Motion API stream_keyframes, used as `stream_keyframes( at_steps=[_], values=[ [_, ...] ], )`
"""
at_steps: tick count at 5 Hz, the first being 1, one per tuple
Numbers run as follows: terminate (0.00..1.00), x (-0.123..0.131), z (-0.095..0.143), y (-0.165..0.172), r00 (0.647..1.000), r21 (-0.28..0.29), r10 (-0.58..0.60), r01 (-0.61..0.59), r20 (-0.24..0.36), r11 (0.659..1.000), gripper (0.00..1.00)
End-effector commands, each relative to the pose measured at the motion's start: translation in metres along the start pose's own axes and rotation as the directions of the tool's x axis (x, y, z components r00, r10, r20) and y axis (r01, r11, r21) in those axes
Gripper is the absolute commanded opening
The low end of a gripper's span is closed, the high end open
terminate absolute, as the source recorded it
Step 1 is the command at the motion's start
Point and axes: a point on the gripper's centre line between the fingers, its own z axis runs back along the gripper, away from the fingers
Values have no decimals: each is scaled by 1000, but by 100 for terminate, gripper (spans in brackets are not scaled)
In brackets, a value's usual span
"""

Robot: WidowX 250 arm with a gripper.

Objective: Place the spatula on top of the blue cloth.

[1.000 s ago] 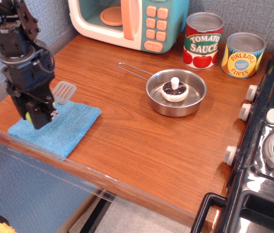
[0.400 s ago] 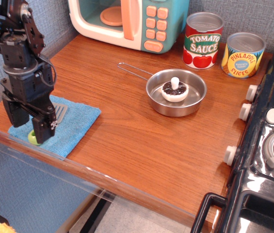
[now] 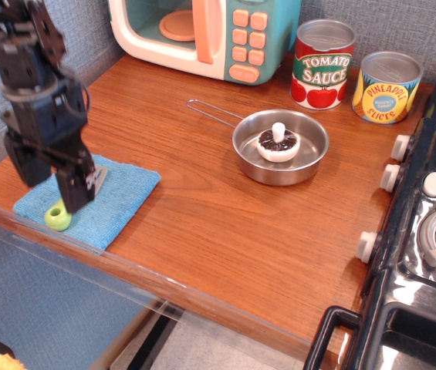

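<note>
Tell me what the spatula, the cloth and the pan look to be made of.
The spatula: likely plastic, a glossy lime-green handle end; its grey blade is mostly hidden behind the gripper.
The cloth: soft fabric, probably terry, with a matte, nubby light-blue surface.
The pan: metal, probably steel, with a shiny reflective rim and a thin wire handle.

Red can [image 3: 322, 65] reads "TOMATO SAUCE"; yellow can [image 3: 386, 87] reads "PINEAPPLE SLICES"

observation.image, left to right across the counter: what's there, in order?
Gripper above the spatula on the blue cloth → steel pan holding a toy mushroom → tomato sauce can → pineapple slices can → toy stove.
</note>
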Motion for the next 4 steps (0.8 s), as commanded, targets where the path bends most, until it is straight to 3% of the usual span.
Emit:
stream_keyframes(
  at_steps=[1,4],
  values=[
    [0,11,22,-19,999,4,5,-6,52,1000,100],
    [0,15,23,-25,999,24,16,-17,37,1000,100]
  ],
)
